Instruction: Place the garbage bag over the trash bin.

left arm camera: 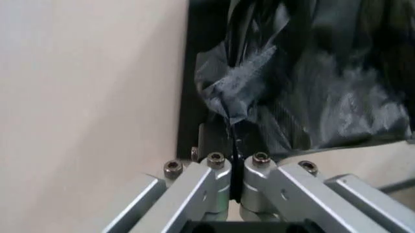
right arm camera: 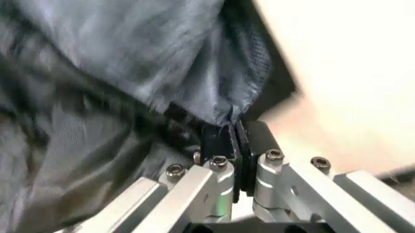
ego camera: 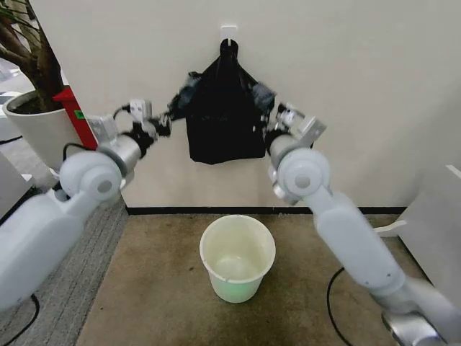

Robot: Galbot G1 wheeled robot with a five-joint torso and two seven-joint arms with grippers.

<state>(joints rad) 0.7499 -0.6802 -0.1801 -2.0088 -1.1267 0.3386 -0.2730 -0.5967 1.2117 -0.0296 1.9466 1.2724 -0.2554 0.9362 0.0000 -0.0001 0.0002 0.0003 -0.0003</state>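
I have both hands pinched onto the garbage bag (ego camera: 216, 101) — left hand (ego camera: 164, 127) and right hand (ego camera: 268, 130) each clamping a thin fold at its side. It hangs between them from a wall hook (ego camera: 228, 32); the trash bin (ego camera: 237, 256) sits below. Such slight pinches could tear or slip — or drag the whole bundle off.

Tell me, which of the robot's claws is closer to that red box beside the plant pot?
Left. The left gripper pinches the garbage bag at its left edge, on the side where the red box sits by the wall. The right gripper grips the bag's far edge, farther from the box.
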